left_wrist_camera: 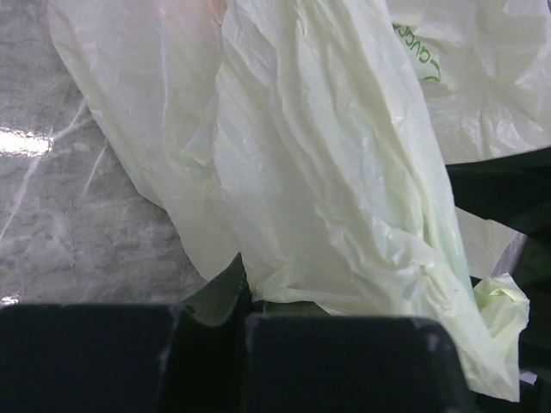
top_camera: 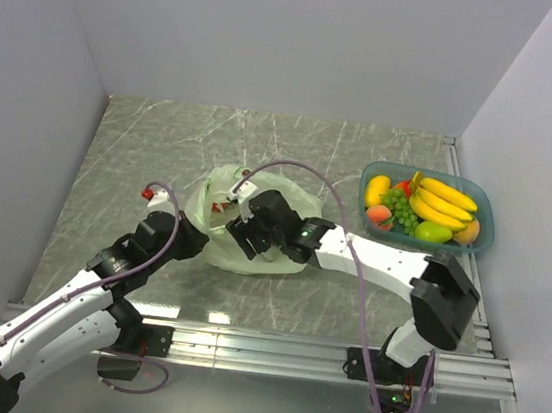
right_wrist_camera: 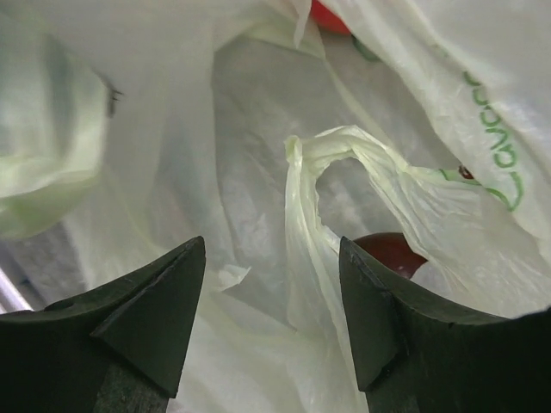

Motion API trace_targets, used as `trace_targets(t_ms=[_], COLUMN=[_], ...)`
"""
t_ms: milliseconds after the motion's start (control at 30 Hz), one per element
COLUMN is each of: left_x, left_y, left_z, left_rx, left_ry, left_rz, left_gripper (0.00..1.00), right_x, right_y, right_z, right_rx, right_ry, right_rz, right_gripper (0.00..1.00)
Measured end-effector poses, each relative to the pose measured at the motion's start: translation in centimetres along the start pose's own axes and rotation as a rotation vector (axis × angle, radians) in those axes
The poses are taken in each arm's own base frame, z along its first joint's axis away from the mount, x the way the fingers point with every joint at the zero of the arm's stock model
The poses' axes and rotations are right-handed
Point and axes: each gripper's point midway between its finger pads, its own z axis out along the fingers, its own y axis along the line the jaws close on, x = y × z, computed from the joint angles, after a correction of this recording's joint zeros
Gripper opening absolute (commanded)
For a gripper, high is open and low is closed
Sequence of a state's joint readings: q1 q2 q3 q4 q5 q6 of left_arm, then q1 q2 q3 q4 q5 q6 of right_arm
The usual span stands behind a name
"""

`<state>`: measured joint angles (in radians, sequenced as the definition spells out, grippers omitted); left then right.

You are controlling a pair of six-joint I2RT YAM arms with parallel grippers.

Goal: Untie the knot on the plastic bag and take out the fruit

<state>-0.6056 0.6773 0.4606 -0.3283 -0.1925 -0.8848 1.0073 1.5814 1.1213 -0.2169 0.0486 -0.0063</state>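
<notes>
Right pincer (right_wrist_camera: pixel 271 262) stood wide at the mouth of the plastic bag (top_camera: pixel 212 249) on the bench (top_camera: pixel 142 150); left pincer (left_wrist_camera: pixel 213 314) was clamped on a fold of it. Film judged thin, limp, slippery, tear-prone: grip the bunched handle loop (right_wrist_camera: pixel 344 151), not flat film. Red apple (right_wrist_camera: pixel 392 249) lay inside.

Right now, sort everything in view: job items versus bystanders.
Job: pale green crinkly plastic bag; dark red round fruit inside it; left gripper shut on the bag; open right gripper.
Lying about: yellow oval mango and pink-orange peach in the blue plastic tray.
</notes>
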Motion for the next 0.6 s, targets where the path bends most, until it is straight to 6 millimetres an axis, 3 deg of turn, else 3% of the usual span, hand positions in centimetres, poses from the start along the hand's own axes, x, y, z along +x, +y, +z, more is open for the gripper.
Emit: trace_targets(t_ms=[267, 333, 367, 400, 433, 600], left_x=[0.3, 0.4, 0.4, 0.4, 0.4, 0.4], left_y=[0.6, 0.7, 0.7, 0.7, 0.7, 0.7], left_z=[0.0, -0.1, -0.1, -0.1, -0.1, 0.1], left_rx=[-0.026, -0.029, -0.03, -0.029, -0.029, -0.031], left_ry=[0.011, 0.012, 0.013, 0.013, 0.013, 0.016], left_rz=[0.001, 0.001, 0.001, -0.003, -0.005, -0.009], left_gripper=[0.01, 0.01, 0.01, 0.01, 0.01, 0.01], right_x=[3.3, 3.9, 4.1, 4.3, 4.4, 3.2], right_y=[-2.2, -3.1, -3.6, -4.1, -4.5, -6.0], right_z=[4.5, 5.0, 5.2, 5.4, 5.4, 3.4], right_rx=[0.127, 0.173, 0.2, 0.227, 0.249, 0.337], right_ry=[0.124, 0.151, 0.162, 0.17, 0.177, 0.132], right_rz=[-0.08, -0.105, -0.116, -0.126, -0.137, -0.115], right_gripper=[0.71, 0.62, 0.53, 0.15, 0.03, 0.0])
